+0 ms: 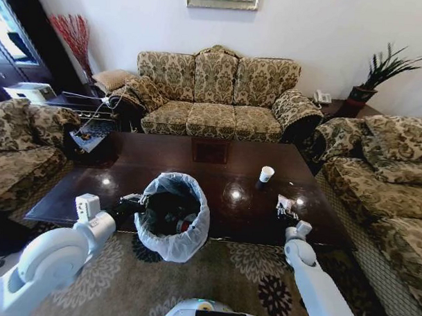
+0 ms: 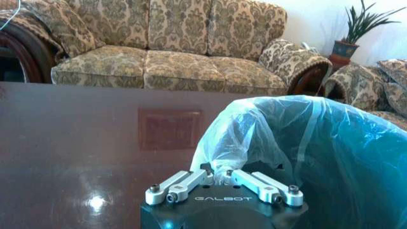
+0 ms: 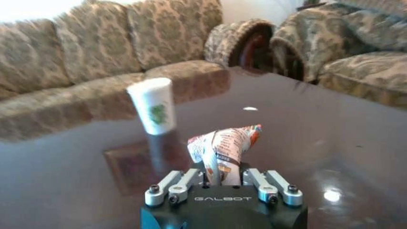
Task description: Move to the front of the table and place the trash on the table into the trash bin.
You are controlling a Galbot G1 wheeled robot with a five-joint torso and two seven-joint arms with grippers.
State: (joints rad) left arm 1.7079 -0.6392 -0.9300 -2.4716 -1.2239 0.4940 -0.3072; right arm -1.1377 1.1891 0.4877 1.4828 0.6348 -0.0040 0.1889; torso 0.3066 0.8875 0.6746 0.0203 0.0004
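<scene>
The right end effector [image 3: 222, 179] is pinching a light, crinkly wrapper [image 3: 224, 143] at the table's [image 1: 197, 164] near edge; the left end effector [image 2: 222, 177] is clamping the bin's [image 1: 173, 215] soft liner.

GALBOT on left gripper [image 2: 219, 175], right gripper [image 3: 220, 172]

Dark glossy brown table [image 1: 217, 168], low, rectangular, carved inset square at middle. Trash bin [image 1: 173, 213] at the table's near edge, whitish translucent bag folded over rim, black inside (some items in it, a bit of red visible). White paper cup [image 1: 266, 174] upright on the table's right half. Crumpled printed wrapper [image 3: 222, 148] near the front right edge, pinched in right gripper [image 3: 219, 179].
</scene>
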